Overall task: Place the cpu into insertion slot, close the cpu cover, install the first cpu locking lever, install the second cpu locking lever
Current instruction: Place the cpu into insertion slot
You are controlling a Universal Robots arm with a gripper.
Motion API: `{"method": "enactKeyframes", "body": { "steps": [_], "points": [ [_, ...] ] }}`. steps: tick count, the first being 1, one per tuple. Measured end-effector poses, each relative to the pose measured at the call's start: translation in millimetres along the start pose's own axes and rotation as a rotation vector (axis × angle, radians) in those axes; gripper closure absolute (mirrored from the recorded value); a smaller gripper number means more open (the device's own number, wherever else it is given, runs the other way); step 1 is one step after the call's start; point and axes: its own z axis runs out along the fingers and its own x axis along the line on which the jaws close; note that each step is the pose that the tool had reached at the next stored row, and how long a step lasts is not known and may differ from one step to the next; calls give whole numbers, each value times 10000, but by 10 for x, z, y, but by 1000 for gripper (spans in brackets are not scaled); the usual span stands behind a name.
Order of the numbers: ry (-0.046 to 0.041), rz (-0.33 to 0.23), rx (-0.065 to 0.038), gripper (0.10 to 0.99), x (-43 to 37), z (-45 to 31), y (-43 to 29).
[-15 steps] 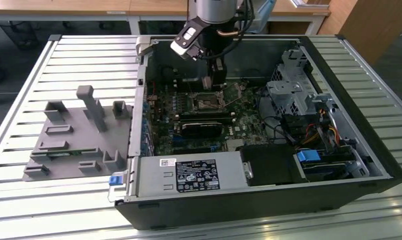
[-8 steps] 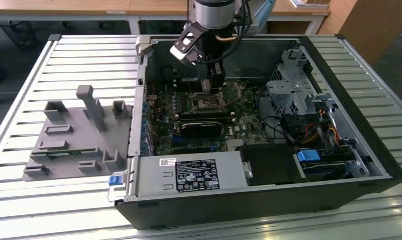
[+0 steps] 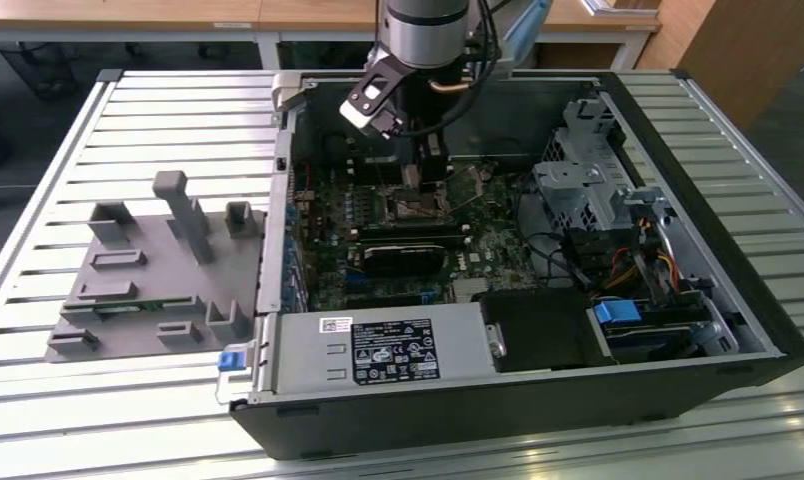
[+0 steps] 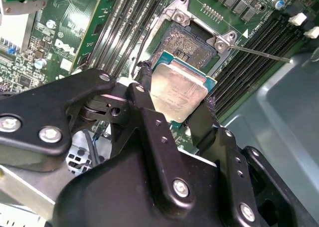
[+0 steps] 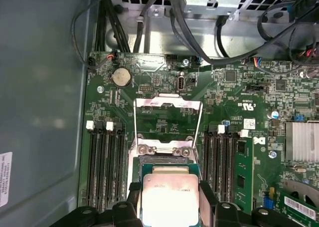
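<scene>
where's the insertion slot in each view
Exterior view: the insertion slot sits on the green board, directly below the gripper.
Second wrist view: it lies open just beyond the cpu held in the gripper.
First wrist view: a dark strip past the cpu's far edge.
Shared landmark: the long memory slots flank it in both wrist views.

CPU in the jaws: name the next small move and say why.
Probably ease the small silver-tan square cpu down onto the square black insertion slot, with the jaws kept shut. The chip hangs clamped above the slot's near side, not yet seated. The thin silver frame cpu cover lies flipped back off the slot, so nothing seems to bar the descent.
</scene>
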Motion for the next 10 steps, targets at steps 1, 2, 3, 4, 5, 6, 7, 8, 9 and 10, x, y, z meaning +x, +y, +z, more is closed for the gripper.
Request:
{"method": "enactKeyframes", "body": {
  "steps": [1,2,3,4,5,6,7,8,9,10],
  "points": [
    [0,0,0,545,0,10,-2],
    [0,-1,0,545,0,19,-3],
    [-1,1,0,545,0,28,-6],
    [-1,1,0,545,0,37,-10],
    [-1,1,0,545,0,46,-13],
    [0,0,0,545,0,53,-15],
    [-1,0,0,545,1,58,-17],
    [-3,-1,0,545,0,62,-18],
    [-4,-1,0,545,0,66,-18],
    [-5,0,-1,545,0,69,-19]
  ]
}}
